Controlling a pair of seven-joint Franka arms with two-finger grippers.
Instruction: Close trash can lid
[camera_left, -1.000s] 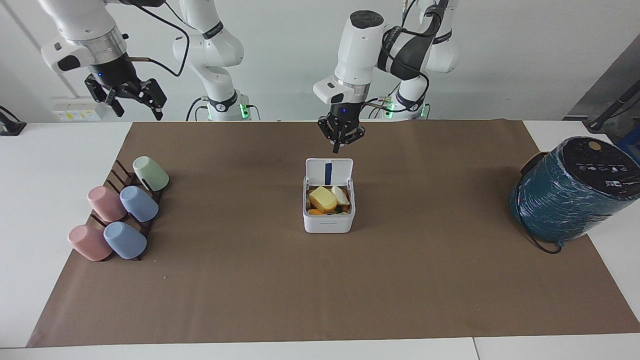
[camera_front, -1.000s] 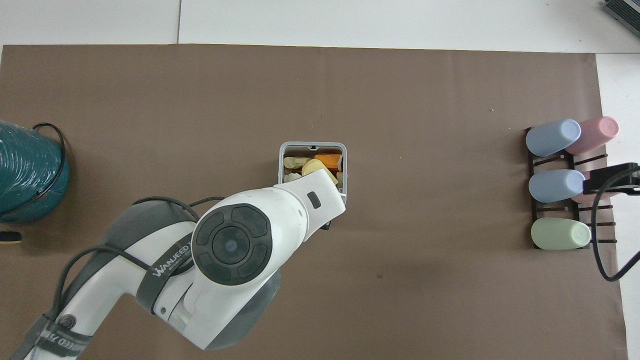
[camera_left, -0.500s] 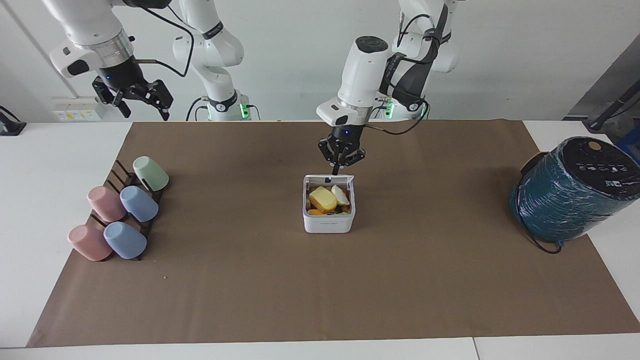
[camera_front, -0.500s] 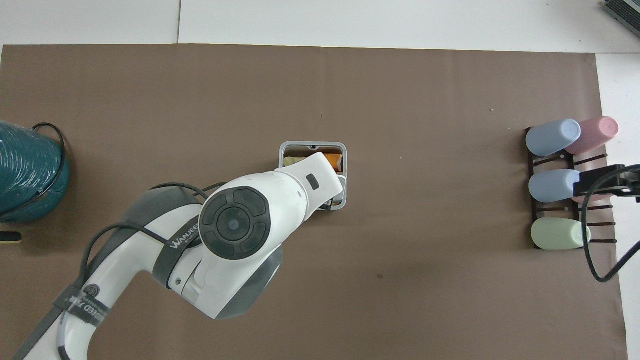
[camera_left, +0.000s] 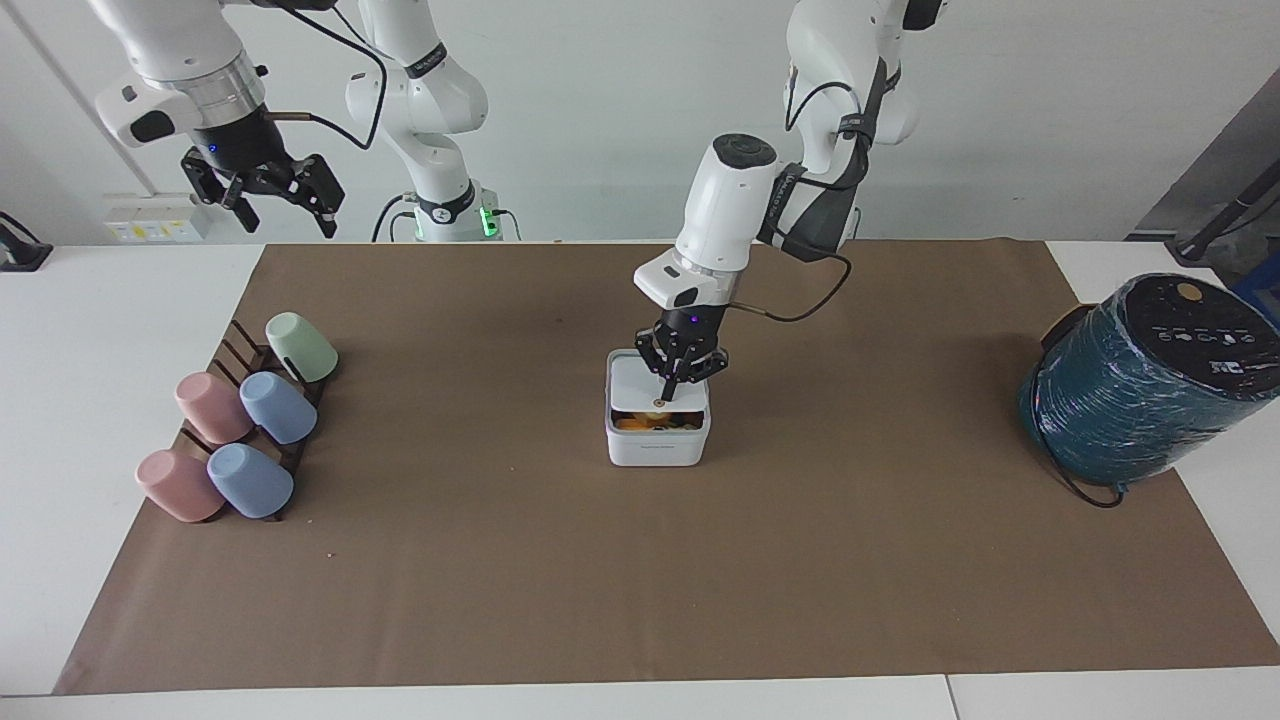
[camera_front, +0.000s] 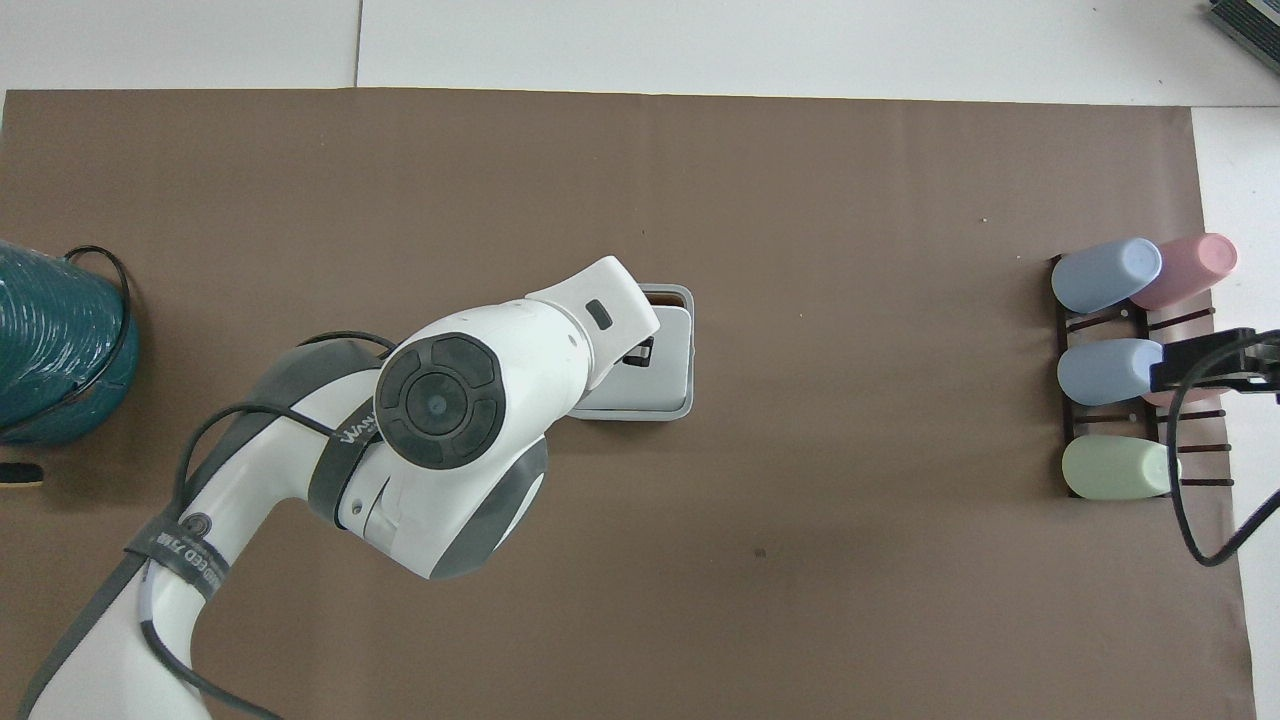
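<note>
Swung down from upright since a second ago, the lid (camera_left: 645, 381), now tilted low over the trash can (camera_left: 657, 440) with a thin gap open at the edge farther from the robots, scraps of orange and yellow showing through. Sits mid-bench on the brown paper (camera_left: 500, 580), between the two arms' ends. Pressed from above by the left gripper (camera_left: 669, 397), jaws pressed together into one narrow tip, touching the lid close to its orange dot. Step in hand, by the look of it: the last push to seat the flap. Best done straight down near the free edge, away from the hinge, gently, since the box looks like light smooth plastic and may skid on paper; heaped contents may hold the flap up. White rounded cube, grey rim, glossy flat lid. Well apart toward the left arm's end, a teal wrapped cylinder (camera_left: 1150, 385), ribbed and shiny. Toward the right arm's end, matte pastel cups (camera_left: 245, 425) lying on a dark rack. Above that end, waiting, the right gripper (camera_left: 268, 195), jaws spread.
</note>
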